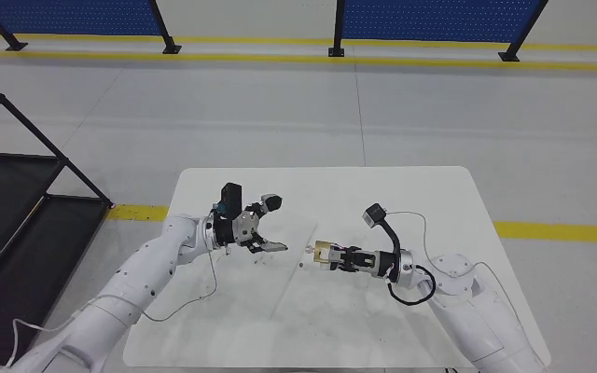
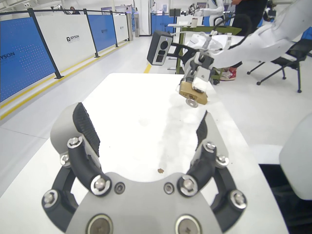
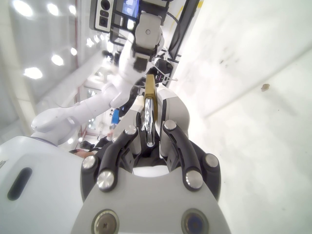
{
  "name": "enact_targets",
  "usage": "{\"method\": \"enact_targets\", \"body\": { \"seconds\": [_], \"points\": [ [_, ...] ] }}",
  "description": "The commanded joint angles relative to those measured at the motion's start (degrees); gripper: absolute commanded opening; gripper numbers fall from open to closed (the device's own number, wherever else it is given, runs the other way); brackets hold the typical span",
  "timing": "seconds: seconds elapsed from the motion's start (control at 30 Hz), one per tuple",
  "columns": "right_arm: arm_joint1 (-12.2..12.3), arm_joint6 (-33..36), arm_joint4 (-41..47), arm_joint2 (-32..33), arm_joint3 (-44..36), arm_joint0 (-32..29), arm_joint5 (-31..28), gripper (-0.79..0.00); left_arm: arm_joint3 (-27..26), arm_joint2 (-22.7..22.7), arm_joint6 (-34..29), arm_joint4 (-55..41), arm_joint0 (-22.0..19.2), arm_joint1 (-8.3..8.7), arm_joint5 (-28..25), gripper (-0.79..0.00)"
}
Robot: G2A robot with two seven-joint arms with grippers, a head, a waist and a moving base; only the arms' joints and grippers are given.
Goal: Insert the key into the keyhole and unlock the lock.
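My right end effector (image 1: 338, 254) is closed on the brass lock (image 1: 324, 250), its 2 fingers (image 3: 170, 103) pressing the lock's flat sides. It holds the lock clear of the white worktop (image 1: 420, 196). The lock's long axis runs out from my right wrist: the chrome shackle (image 3: 148, 115) points back between those fingers, and the keyhole face points away from them, toward my left end effector (image 1: 275, 224).

From my left wrist, the lock (image 2: 193, 94) sits tilted, with its keyhole face angled down toward the worktop. The silver key (image 2: 191, 102) sits at that face in line with the lock's long axis. Its round bow sticks out on the side away from the shackle. The blade is hidden, so I cannot tell how deep it goes. In the top view the key (image 1: 305, 251) shows just past the lock's free end.

My left end effector (image 2: 142, 118) is spread wide and holds nothing. It faces the lock's key end, near it but apart from it. A small brown speck (image 2: 160, 170) lies on the worktop on that same side of the lock.
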Motion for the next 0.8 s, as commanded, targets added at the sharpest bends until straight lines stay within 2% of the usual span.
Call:
{"method": "enact_targets", "body": {
  "seconds": [0.0, 0.07, 0.13, 0.27, 0.33, 0.47, 0.67, 0.77],
  "points": [
    [0.0, 0.0, 0.0, 0.0, 0.0, 0.0, 0.0, -0.785, 0.02, -0.01, -0.16, -0.44, 0.13, -0.02, 0.23, 0.0],
    [0.0, 0.0, 0.0, 0.0, 0.0, 0.0, 0.0, -0.785, -0.07, 1.07, -2.96, -5.04, 1.15, -0.11, 0.0, 0.0],
    [0.0, 0.0, 0.0, 0.0, 0.0, 0.0, 0.0, -0.785, 0.05, 2.55, -9.08, -13.06, 1.12, 0.13, 0.0, 0.0],
    [0.0, 0.0, 0.0, 0.0, 0.0, 0.0, 0.0, -0.785, -0.93, 7.2, -29.93, -37.61, -0.91, 1.57, 0.0, 0.0],
    [0.0, 0.0, 0.0, 0.0, 0.0, 0.0, 0.0, -0.785, -2.18, 8.62, -39.47, -52.01, -1.82, 2.48, 0.0, 0.0],
    [0.0, 0.0, 0.0, 0.0, 0.0, 0.0, 0.0, -0.785, -2.29, 9.86, -59.02, -73.0, -4.41, 4.4, 0.71, 0.0],
    [0.0, 0.0, 0.0, 0.0, 0.0, 0.0, 0.0, -0.785, -3.25, 10.91, -83.55, -96.03, -6.79, 6.08, 13.04, 0.0],
    [0.0, 0.0, 0.0, 0.0, 0.0, 0.0, 0.0, -0.785, -3.36, 11.07, -91.53, -105.54, -7.17, 6.08, 18.4, 0.0]
  ]
}}
